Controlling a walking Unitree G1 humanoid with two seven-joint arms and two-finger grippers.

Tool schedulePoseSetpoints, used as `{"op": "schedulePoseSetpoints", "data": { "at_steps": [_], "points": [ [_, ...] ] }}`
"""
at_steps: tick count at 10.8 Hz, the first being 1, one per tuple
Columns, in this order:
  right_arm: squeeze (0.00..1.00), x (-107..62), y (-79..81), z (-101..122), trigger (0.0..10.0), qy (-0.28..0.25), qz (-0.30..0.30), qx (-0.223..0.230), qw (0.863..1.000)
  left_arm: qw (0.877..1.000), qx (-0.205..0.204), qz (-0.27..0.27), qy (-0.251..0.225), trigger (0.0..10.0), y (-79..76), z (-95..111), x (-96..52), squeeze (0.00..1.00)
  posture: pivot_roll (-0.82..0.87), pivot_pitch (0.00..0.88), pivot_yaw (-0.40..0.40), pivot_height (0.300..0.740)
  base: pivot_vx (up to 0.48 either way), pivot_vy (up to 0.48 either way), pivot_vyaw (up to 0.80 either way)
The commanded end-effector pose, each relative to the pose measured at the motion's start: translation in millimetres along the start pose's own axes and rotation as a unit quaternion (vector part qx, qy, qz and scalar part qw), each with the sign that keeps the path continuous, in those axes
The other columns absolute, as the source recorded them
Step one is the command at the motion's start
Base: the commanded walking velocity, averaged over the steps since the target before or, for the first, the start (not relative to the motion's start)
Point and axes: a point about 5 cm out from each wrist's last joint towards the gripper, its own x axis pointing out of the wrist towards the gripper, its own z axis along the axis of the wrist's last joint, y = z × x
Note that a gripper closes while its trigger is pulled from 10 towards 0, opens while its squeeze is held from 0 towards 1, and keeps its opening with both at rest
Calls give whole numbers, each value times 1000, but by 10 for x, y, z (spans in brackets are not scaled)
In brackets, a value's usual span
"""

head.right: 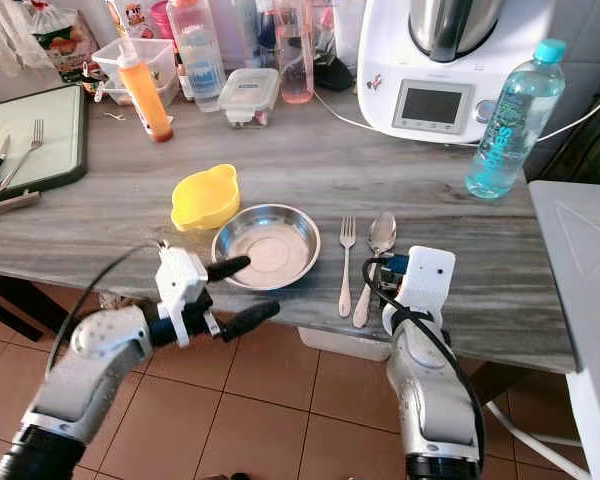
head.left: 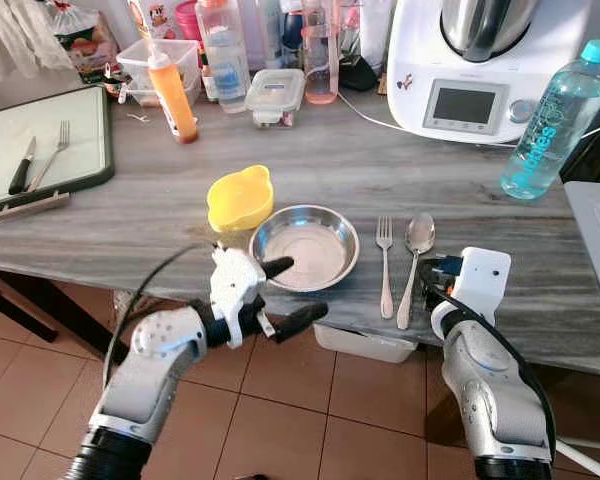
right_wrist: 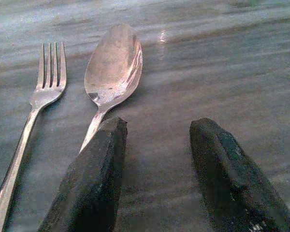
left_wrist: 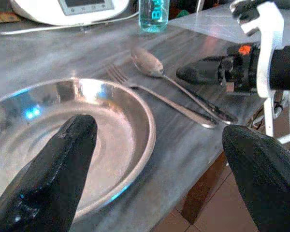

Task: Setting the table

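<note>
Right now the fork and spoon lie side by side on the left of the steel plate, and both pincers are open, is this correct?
Not quite. The fork and spoon lie on the right of the steel plate, as the left eye view shows. The left pincer and right pincer are indeed open.

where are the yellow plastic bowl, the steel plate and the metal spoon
yellow plastic bowl (head.left: 239, 198), left eye view, inner hollow
round steel plate (head.left: 304, 248), left eye view, flat centre
metal spoon (right_wrist: 113, 65), right wrist view, its bowl
</note>
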Motion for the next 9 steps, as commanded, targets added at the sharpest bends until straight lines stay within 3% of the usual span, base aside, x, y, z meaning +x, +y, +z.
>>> {"op": "schedulePoseSetpoints", "data": {
  "at_steps": [1,4,6,9],
  "points": [
    [0,10,96,-23,0,11,20,-6,1000,1000,3,2,3,10000,-8,46,-15,0,85,134,87,740,0,0,0],
    [0,-23,165,4,549,-3,19,-17,1000,1000,3,1,2,10000,-57,143,14,0,90,131,88,740,0,0,0],
    [0,-43,188,66,0,-27,20,-24,999,1000,-1,1,5,10000,-70,152,-1,0,88,137,90,740,0,0,0],
    [0,-39,127,118,0,-38,3,-32,999,1000,-4,1,10,10000,-72,141,-26,0,90,144,90,740,0,0,0]
  ]
}}
